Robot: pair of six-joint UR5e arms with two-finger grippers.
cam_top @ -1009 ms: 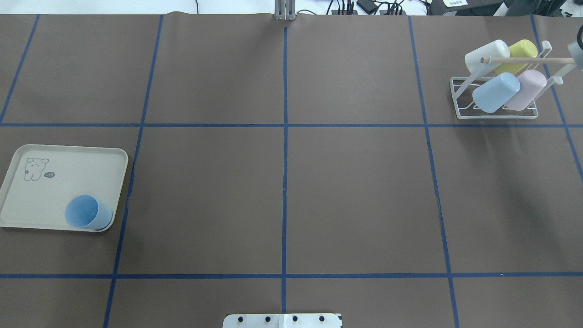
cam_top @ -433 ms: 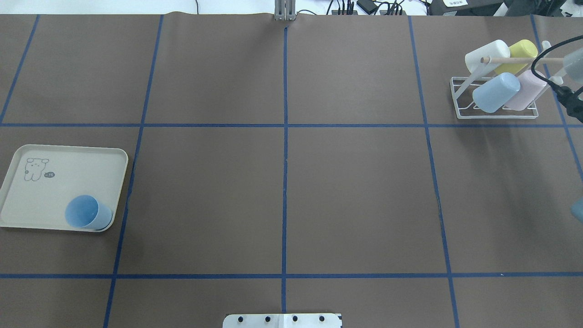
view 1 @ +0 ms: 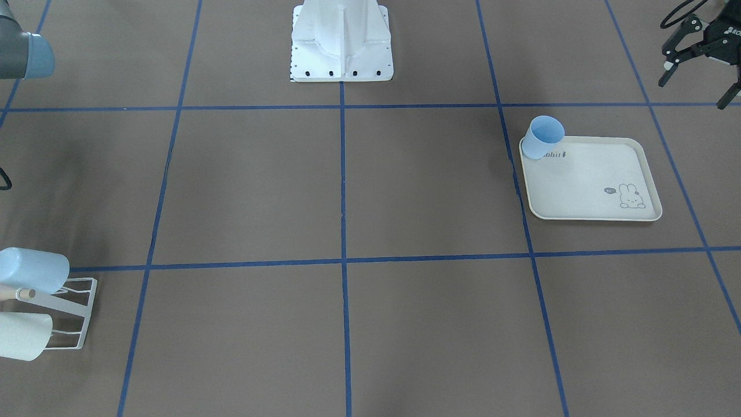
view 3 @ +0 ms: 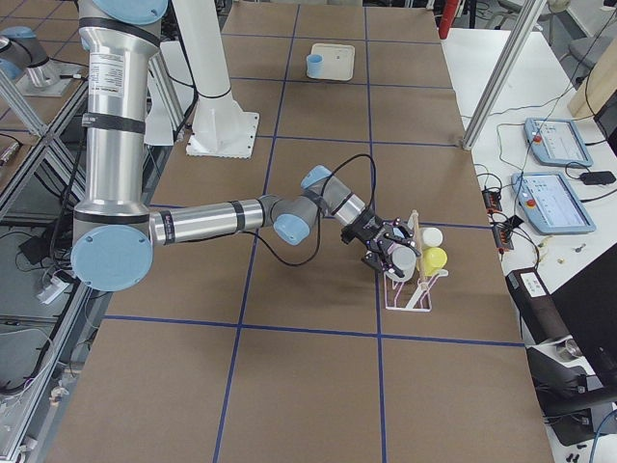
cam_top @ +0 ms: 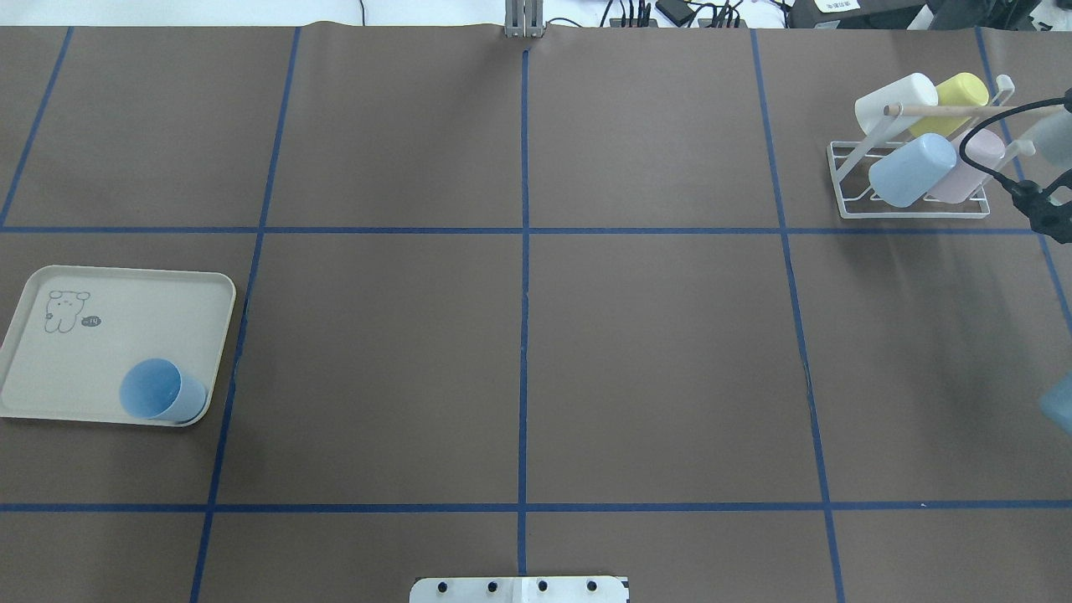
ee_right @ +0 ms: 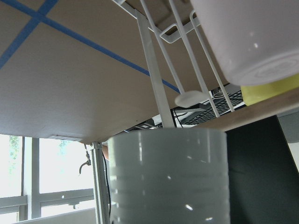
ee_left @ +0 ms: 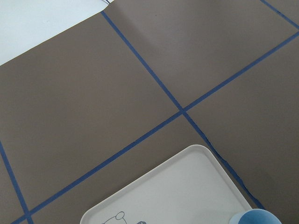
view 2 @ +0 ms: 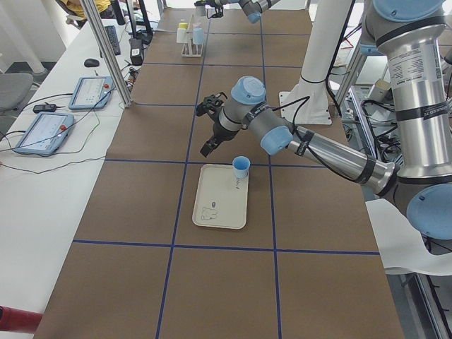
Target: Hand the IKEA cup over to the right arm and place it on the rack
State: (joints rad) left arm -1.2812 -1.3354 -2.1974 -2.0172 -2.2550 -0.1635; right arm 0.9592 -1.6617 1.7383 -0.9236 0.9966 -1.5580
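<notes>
The blue IKEA cup (cam_top: 155, 389) stands upright in the near corner of the cream rabbit tray (cam_top: 126, 327); it also shows in the front view (view 1: 544, 136). My left gripper (view 1: 696, 80) is open and empty, raised beyond the tray, apart from the cup. The white wire rack (cam_top: 913, 215) with its wooden dowel holds several cups at the far right. My right gripper (view 3: 390, 253) hangs close against the rack; only its wrist and cable edge (cam_top: 1041, 209) show overhead, but it is closed on a cup. The right wrist view shows rack wires (ee_right: 154, 79) and cups very close.
The robot base (view 1: 341, 40) stands at the middle of the near table edge. The brown mat has blue tape grid lines (cam_top: 523, 335). The right arm's elbow (view 1: 26, 55) hangs over the table's right part. Tablets and cables lie beyond the far edge (view 3: 554, 198).
The right arm's wrist and black cable have come into the overhead view at the right edge and shifted nearer the rack. The cup and tray have not moved.
</notes>
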